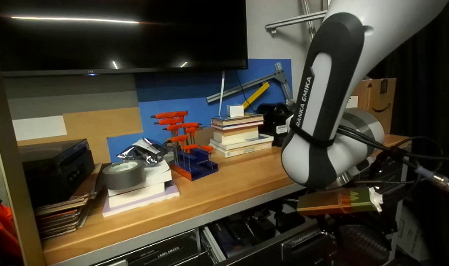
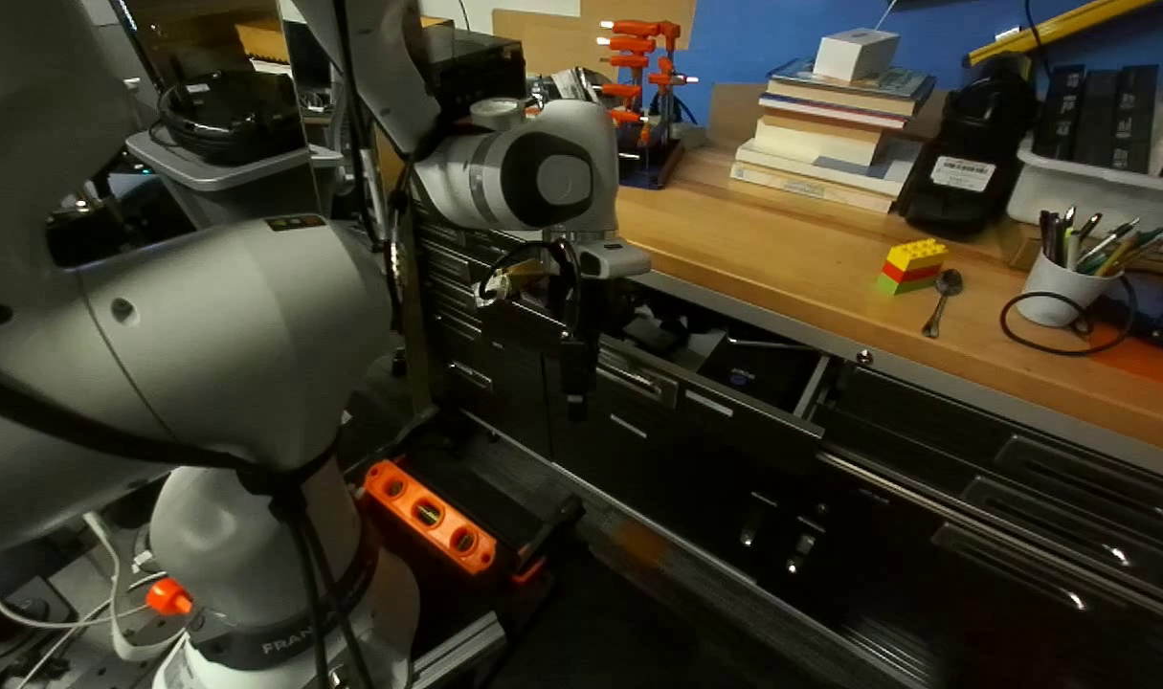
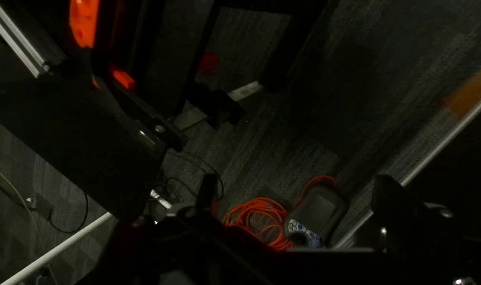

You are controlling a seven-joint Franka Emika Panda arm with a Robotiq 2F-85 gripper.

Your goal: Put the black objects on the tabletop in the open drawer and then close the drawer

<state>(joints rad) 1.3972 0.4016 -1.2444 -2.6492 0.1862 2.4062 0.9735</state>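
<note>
The drawer (image 2: 763, 413) stands pulled out beneath the light-brown tabletop (image 2: 725, 225). Several dark blocky items (image 1: 261, 225) lie inside it, dim and partly overlapping. On the tabletop, a black case (image 2: 964, 177) with a white label stands beside the stacked books; the arm partly covers that area in an exterior view. Which dark things are the black objects, I cannot tell. My gripper (image 3: 295, 185) points down, its fingers wide apart and nothing between them; only floor shows beyond. In an exterior view it hangs in front of the drawer, below the tabletop's edge.
Stacked books (image 2: 820, 144), a red-orange hex-key rack (image 1: 193, 162) and a tape roll (image 1: 123, 174) occupy the tabletop. Farther along are a toy-brick block (image 2: 911, 266), a spoon (image 2: 943, 301) and a pen cup (image 2: 1060, 287). A toolbox with an orange level (image 2: 428, 517) sits near the robot base.
</note>
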